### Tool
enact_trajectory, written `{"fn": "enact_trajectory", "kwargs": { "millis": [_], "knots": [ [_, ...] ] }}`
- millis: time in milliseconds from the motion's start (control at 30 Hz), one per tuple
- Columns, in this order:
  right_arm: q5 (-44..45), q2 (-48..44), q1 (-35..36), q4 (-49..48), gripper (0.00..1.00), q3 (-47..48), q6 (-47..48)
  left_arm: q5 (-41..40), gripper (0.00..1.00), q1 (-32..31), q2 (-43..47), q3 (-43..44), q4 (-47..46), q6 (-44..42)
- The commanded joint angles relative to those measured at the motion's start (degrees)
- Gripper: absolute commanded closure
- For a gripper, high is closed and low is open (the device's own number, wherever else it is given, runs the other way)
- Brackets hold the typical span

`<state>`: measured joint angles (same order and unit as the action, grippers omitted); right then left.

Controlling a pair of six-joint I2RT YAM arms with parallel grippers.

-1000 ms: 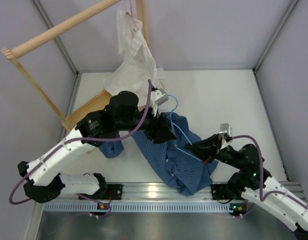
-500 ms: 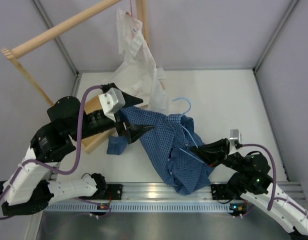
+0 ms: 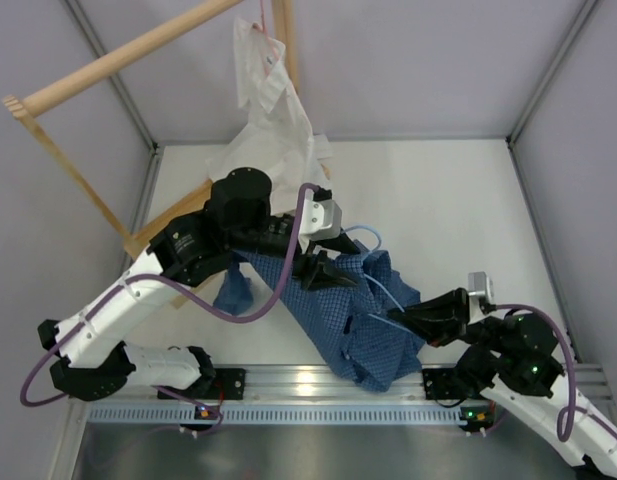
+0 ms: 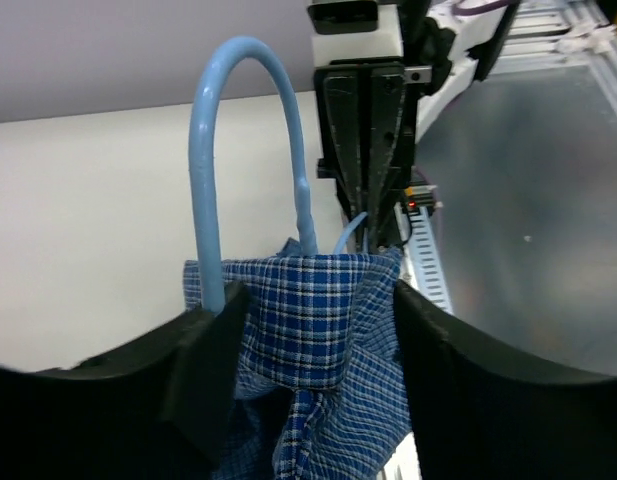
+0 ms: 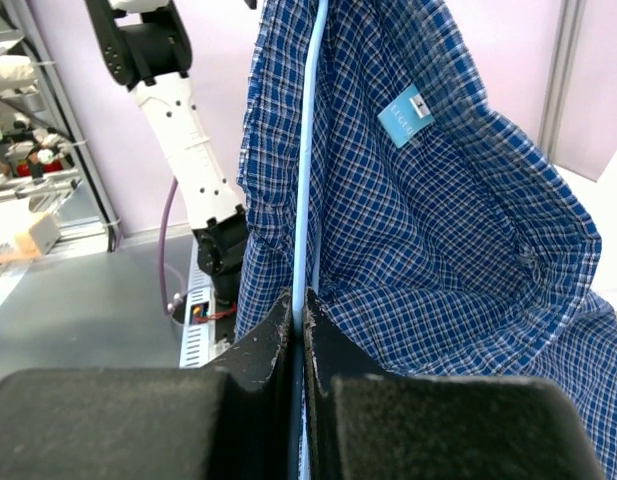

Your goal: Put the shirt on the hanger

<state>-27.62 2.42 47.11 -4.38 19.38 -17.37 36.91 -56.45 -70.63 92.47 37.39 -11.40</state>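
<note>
Right wrist: right gripper clamped tight on the hanger wire.

I record a white table top enclosed by pale lilac walls. At its far left corner I note a light wooden rack, its foot on the table. A white shirt hangs by the rack, its lower end bunched on the table. An aluminium rail runs along the near edge.
</note>
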Motion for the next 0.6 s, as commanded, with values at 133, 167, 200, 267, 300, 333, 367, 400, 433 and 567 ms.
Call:
{"fn": "enact_trajectory", "kwargs": {
  "millis": [133, 167, 200, 267, 300, 333, 367, 400, 433, 567],
  "knots": [
    [-3.23, -1.1, 0.26, 0.51, 1.0, 4.88, 2.95, 10.81, 0.53, 0.99, 0.41, 1.05, -1.35, -0.12],
    [-3.58, -0.75, 0.26, 0.6, 1.0, 4.88, 3.04, 11.69, 0.56, 1.33, 0.41, 0.96, -1.35, -0.03],
    [-3.76, -0.57, 0.26, 0.6, 1.0, 4.97, 3.04, 12.05, 0.59, 1.43, 0.41, 0.96, -1.35, -0.03],
    [-4.28, -0.48, 0.26, 0.52, 1.0, 4.88, 3.13, 12.14, 0.59, 1.69, 0.32, 1.05, -1.35, 0.15],
    [-4.55, -0.22, 0.26, 0.25, 1.0, 4.97, 3.13, 12.14, 0.6, 1.69, 0.06, 1.14, -1.35, 0.15],
    [-5.07, 0.04, 0.26, 0.08, 1.0, 4.88, 3.13, 12.31, 0.6, 1.6, -0.03, 1.22, -1.35, 0.24],
    [-6.38, 0.31, 0.26, -0.19, 1.0, 4.88, 3.13, 12.49, 0.61, 1.6, -0.12, 1.31, -1.35, 0.24],
    [-6.83, 0.83, 0.35, -0.71, 1.0, 4.88, 3.13, 12.58, 0.61, 1.69, -0.47, 1.4, -1.44, 0.24],
    [-7.18, 1.01, 0.35, -0.8, 1.0, 4.97, 3.13, 12.49, 0.6, 1.69, -0.47, 1.49, -1.35, 0.24],
    [-7.98, 1.45, 0.26, -1.15, 1.0, 5.41, 3.39, 13.28, 0.71, 1.78, -0.56, 1.31, -1.35, 0.15]
  ]
}}
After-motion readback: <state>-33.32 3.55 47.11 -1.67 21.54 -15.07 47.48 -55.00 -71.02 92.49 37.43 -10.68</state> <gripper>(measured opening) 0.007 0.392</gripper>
